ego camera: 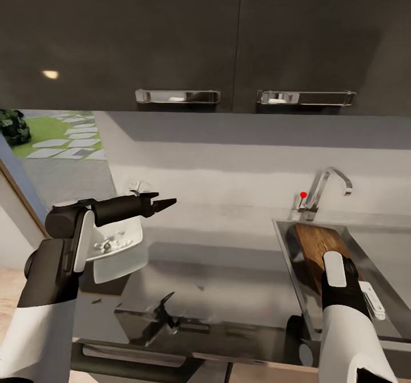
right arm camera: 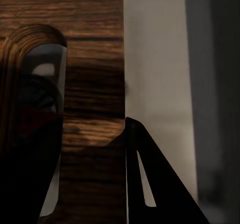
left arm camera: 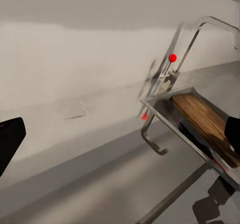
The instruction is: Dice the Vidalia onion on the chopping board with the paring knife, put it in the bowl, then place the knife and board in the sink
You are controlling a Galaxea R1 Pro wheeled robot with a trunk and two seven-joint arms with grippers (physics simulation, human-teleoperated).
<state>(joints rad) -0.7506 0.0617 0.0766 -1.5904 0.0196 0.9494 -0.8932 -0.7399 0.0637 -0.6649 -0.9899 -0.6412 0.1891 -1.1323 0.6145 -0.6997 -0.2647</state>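
- Your right arm reaches down over the sink [ego camera: 394, 246], and its wrist covers the near end of the board [ego camera: 317, 246], so in the head view you cannot see the right hand itself.
- In the right wrist view one dark finger [right arm camera: 150, 184] lies along the board's edge [right arm camera: 90, 84], with the slot handle just beside it; you cannot tell whether that hand is spread or pinching the board.
- The board leans inside the sink, tilted against its left wall, its far end up near the tap [ego camera: 325, 189] with the small red knob [ego camera: 303, 195].
- The grey desk [ego camera: 240, 280] between your arms is glossy and mirrors your left arm.
- Your left hand [ego camera: 165, 204] hangs above the desk, level, pointing right toward the tap; its fingers are spread wide open with nothing between them.
- Just behind your left forearm the white bowl [ego camera: 123, 246] sits on the desk, with small white onion dice [ego camera: 111, 243] lying in it.
- Past the sink stands the pale wall, and above it hang dark cabinets [ego camera: 228, 35] with steel handles.
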